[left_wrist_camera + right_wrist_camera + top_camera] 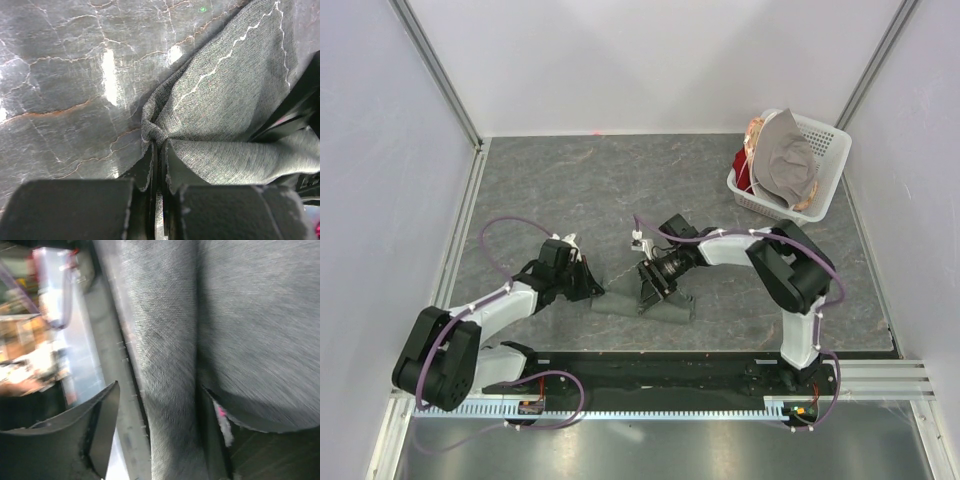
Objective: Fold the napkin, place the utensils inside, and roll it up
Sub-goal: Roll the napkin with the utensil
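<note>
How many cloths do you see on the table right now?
2. The napkin lies bunched at the near centre, pinched by the left gripper. A paler cloth drapes over the white basket in the far right corner. More may be hidden inside the basket.

The napkin [165,340] is blurred and cut off at the edges in the right wrist view. The basket [832,145] is partly covered by a cloth [785,160].

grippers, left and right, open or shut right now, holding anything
left gripper: closed, pinching a bunch of the napkin
right gripper: open, a napkin fold runs between its fingers, not clamped
</note>
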Robot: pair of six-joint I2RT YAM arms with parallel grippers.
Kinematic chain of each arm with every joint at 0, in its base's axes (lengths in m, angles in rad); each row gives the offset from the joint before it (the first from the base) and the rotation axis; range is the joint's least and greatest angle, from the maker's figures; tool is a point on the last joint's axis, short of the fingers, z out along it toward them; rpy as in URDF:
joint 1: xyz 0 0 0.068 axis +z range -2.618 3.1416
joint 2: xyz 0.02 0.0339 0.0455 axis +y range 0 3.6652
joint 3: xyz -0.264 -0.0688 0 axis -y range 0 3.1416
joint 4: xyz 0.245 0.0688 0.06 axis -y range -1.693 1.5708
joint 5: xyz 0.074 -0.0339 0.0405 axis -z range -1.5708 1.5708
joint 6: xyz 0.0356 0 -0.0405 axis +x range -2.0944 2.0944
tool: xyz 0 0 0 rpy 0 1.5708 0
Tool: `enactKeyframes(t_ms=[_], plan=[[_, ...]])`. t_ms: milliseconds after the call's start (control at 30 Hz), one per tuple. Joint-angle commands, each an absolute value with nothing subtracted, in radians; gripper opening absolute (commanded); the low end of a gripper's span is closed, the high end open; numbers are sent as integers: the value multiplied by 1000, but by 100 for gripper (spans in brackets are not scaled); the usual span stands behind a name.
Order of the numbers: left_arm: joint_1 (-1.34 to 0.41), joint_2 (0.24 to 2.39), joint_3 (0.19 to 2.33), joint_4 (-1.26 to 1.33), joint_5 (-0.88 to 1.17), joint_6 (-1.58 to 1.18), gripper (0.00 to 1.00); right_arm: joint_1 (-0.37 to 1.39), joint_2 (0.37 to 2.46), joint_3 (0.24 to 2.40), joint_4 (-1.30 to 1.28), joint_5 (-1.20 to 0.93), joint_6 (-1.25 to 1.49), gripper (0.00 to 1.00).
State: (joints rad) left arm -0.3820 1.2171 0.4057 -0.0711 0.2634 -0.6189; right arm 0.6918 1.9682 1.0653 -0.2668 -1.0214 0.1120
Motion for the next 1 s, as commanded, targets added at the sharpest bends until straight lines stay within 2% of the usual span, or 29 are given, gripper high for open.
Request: enactKeyframes(t_ms=[0,100,133,267,633,967], plan=[[-382,1256,460,-146,244,-591,2,693,1794,1017,-255,-718,83,73],[-382,1284,494,-192,247,-591,2,729,1665,961,-264,-536,77,78],[-380,1290,503,-204,250,-591,2,759,1634,948,-264,-423,69,79],[-380,1308,538,-244,258,-594,2,831,1482,896,-300,-228,77,81],[-380,1318,549,-261,275,-591,2,856,1439,781,-362,-207,169,82],[-380,1321,554,-268,270,-586,2,856,1425,759,-423,-190,235,67]])
